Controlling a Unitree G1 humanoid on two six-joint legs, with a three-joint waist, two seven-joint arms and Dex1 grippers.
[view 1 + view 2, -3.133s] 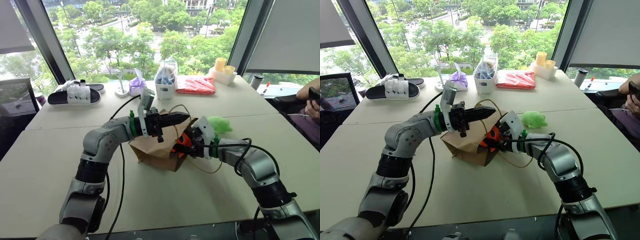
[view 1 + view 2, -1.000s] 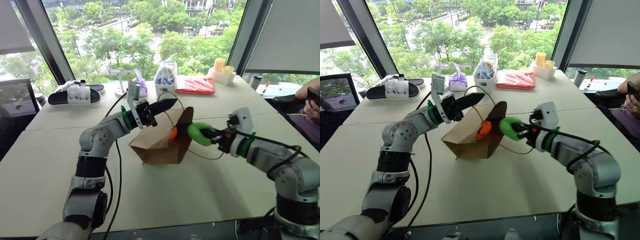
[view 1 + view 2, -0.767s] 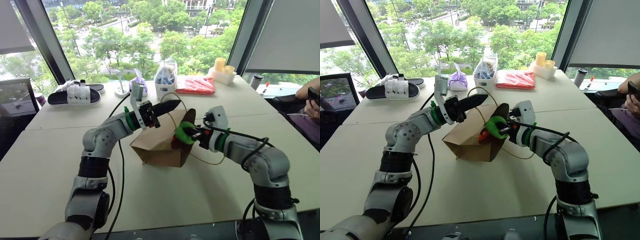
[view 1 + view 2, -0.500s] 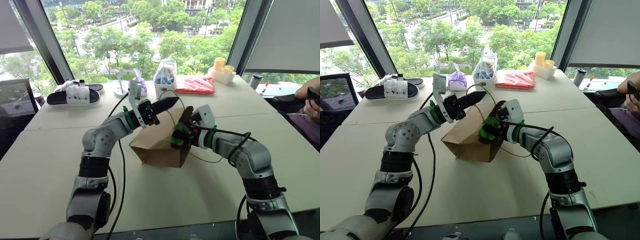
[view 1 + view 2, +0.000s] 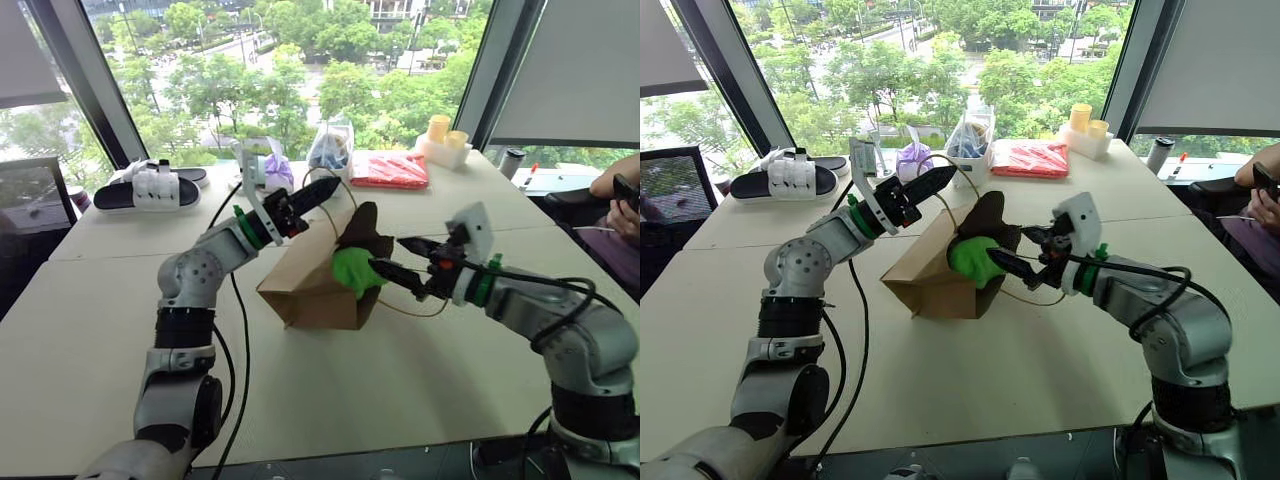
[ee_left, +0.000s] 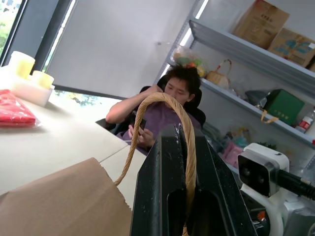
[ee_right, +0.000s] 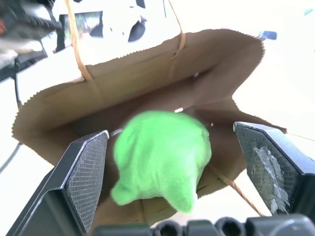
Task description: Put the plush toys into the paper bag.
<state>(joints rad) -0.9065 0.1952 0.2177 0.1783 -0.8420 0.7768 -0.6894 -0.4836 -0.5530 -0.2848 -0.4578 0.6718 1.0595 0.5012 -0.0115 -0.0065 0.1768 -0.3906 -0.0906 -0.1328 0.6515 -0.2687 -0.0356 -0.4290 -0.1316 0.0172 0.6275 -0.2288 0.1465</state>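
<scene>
Since a second ago we have let go of the green plush toy (image 5: 352,270): then it was pinched in our right end effector (image 5: 402,257) already at the bag's mouth, and now it sits at the mouth of the paper bag (image 5: 310,286) with our jaws spread wide just beside it.

From the left eye view, our left end effector (image 5: 313,192) is shut on the bag's cord handle (image 5: 345,196) and holds the mouth up; the bag lies on its side near the middle of the desk (image 5: 90,310), mouth toward our right arm. We cannot see the orange toy now; we judge it is hidden behind the green one, inside the bag.

From the right eye view, the green toy looks to bulge out past the rim of the bag rather than lying deep in it.

From the left wrist view, the tan cord (image 6: 183,142) runs between our closed fingers, with a seated person (image 6: 167,105) beyond the desk's far edge.

From the right wrist view, the toy (image 7: 162,156) lies between our parted fingers (image 7: 86,174) at the lower lip of the mouth.

The risk, as we see it, is that the toy rolls back out onto the desk if our left arm lowers or tips the handle. Our open fingers could also catch the paper and drag the bag.
</scene>
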